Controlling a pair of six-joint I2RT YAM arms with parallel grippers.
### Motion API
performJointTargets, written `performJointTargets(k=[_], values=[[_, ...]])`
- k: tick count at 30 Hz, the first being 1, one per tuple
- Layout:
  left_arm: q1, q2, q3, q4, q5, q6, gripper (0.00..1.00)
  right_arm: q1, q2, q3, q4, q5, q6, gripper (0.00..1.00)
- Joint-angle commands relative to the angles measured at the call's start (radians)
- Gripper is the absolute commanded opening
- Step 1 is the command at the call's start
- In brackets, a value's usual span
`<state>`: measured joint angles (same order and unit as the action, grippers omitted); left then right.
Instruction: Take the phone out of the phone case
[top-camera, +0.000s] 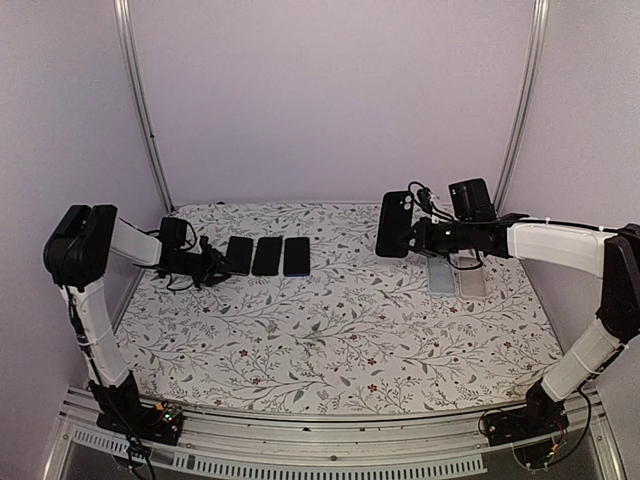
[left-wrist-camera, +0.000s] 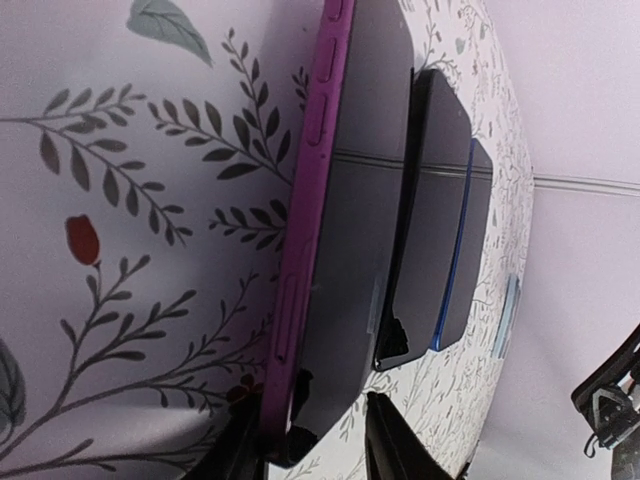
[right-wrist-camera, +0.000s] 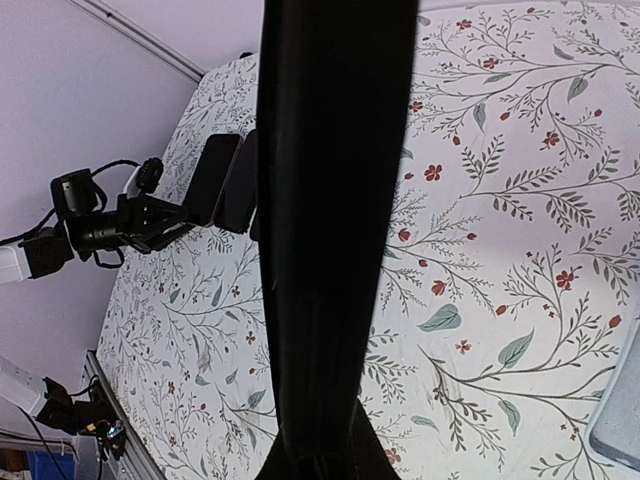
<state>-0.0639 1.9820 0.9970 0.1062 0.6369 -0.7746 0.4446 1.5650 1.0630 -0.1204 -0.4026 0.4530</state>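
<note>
The phone (left-wrist-camera: 350, 250) has a purple edge and a dark screen. It lies flat at the left end of a row of phones (top-camera: 240, 255). My left gripper (left-wrist-camera: 315, 440) is low over the cloth at the phone's near corner (top-camera: 212, 268). It is open, with one finger (left-wrist-camera: 235, 455) against the purple edge and the other finger (left-wrist-camera: 395, 440) clear of the phone. My right gripper (top-camera: 418, 238) is shut on the black phone case (top-camera: 395, 223), holding it upright in the air over the right side. The case (right-wrist-camera: 340, 200) fills the middle of the right wrist view.
A black phone (left-wrist-camera: 440, 200) and a blue-edged phone (left-wrist-camera: 475, 250) lie right beside the purple one (top-camera: 268, 255) (top-camera: 297, 255). Two pale flat cases (top-camera: 442, 275) (top-camera: 470, 275) lie under the right arm. A floral cloth (top-camera: 340, 320) covers the table, with walls close behind.
</note>
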Motion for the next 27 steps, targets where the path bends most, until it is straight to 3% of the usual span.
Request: performJointTargets(k=[1, 27], values=[[0.021, -0.040, -0.010, -0.006, -0.020, 0.011, 0.35, -0.003, 0.002, 0.014, 0.006, -0.016, -0.005, 0.00], [0.032, -0.131, -0.024, -0.086, -0.090, 0.045, 0.38, -0.004, 0.053, 0.007, -0.086, 0.035, -0.043, 0.00]])
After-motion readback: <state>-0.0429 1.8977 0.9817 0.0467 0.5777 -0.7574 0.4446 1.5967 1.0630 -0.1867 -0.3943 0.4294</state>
